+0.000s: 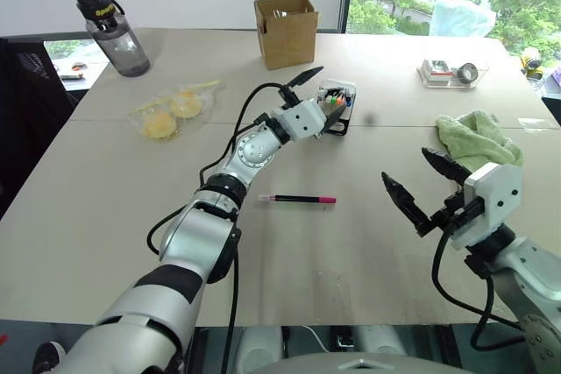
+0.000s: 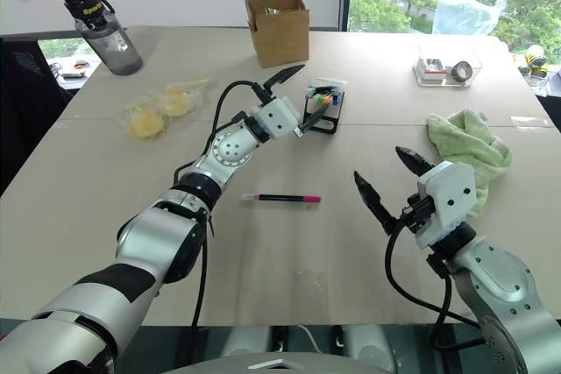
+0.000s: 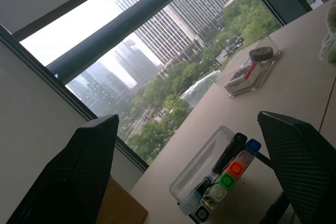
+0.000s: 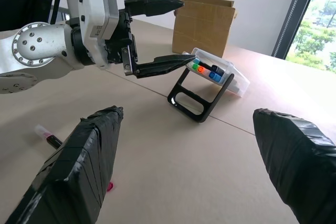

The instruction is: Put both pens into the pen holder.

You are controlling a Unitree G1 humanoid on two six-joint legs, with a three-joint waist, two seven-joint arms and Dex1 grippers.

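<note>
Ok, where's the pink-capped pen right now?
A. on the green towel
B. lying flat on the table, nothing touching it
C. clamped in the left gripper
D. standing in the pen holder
B: the pink-capped pen lies flat on the table, apart from the open left gripper up at the pen holder and from the open right gripper.

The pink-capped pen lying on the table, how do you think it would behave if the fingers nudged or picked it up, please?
The pen looks slim and round, so a sideways nudge would probably roll it across the smooth table. It seems stiff and light, so lifting should be easy, though its narrow barrel could slip or pivot between the fingers.
</note>
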